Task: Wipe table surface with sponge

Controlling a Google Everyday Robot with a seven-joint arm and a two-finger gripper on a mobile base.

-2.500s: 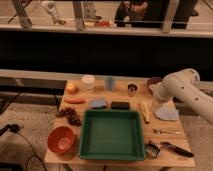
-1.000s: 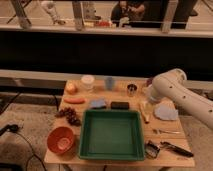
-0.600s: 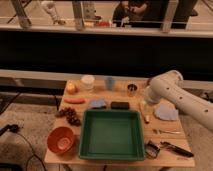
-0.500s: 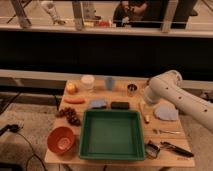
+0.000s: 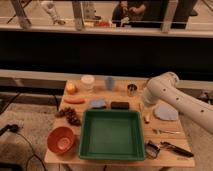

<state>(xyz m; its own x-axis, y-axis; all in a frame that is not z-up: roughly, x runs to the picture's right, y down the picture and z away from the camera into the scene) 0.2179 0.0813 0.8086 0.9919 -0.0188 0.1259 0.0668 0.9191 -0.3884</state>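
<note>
The table surface [image 5: 165, 142] is a light tan wooden top. A blue sponge [image 5: 98, 103] lies on it just behind the green tray [image 5: 110, 151], next to a dark rectangular block [image 5: 119, 105]. My white arm [image 5: 165, 90] reaches in from the right, its bend above the table's back right part. The gripper [image 5: 143, 101] hangs at the arm's lower left end, near the tray's back right corner, about a hand's width right of the dark block and farther from the sponge. It is mostly hidden by the arm.
A red bowl [image 5: 62, 139], grapes [image 5: 70, 116], a carrot [image 5: 75, 100] and an orange fruit [image 5: 71, 88] line the left side. A white cup [image 5: 87, 81], a blue cup [image 5: 110, 83] and a metal cup [image 5: 131, 89] stand at the back. A grey-blue plate [image 5: 166, 111] and utensils [image 5: 172, 148] lie at the right.
The arm has swung leftward from the table's right side toward the middle, bringing the gripper closer to the dark block. Nothing on the table has moved.
</note>
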